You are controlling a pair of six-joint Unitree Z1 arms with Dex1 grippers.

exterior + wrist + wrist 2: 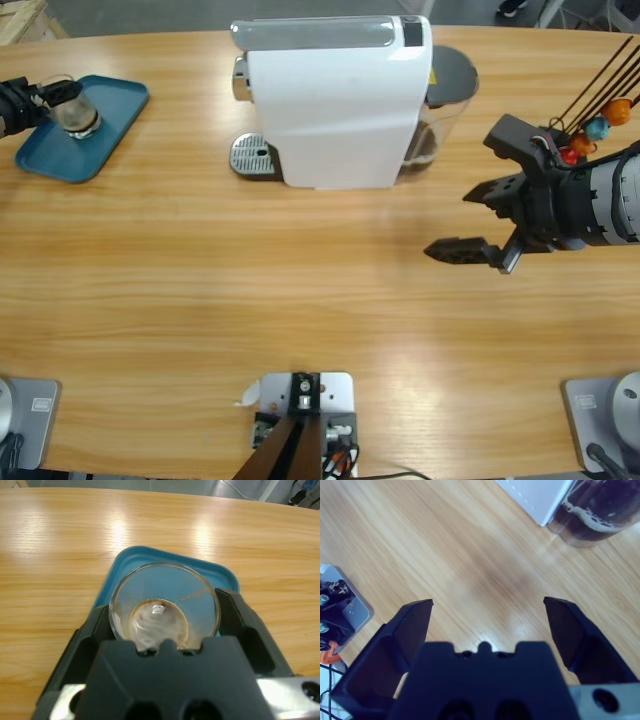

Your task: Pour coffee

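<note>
Left of the white coffee machine (340, 100), on the blue tray (45, 160), I see my left gripper (165, 622) clamped around the glass tumbler (165, 607) with coffee (159, 625) residue. Right of the machine, my right gripper (487, 612) hangs wide open, empty, near coloured capsules (597, 127).

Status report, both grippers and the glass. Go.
Left gripper around glass tumbler on blue tray, only coffee residue inside. Right gripper open, empty, beside coffee machine. Nothing in the way.
</note>
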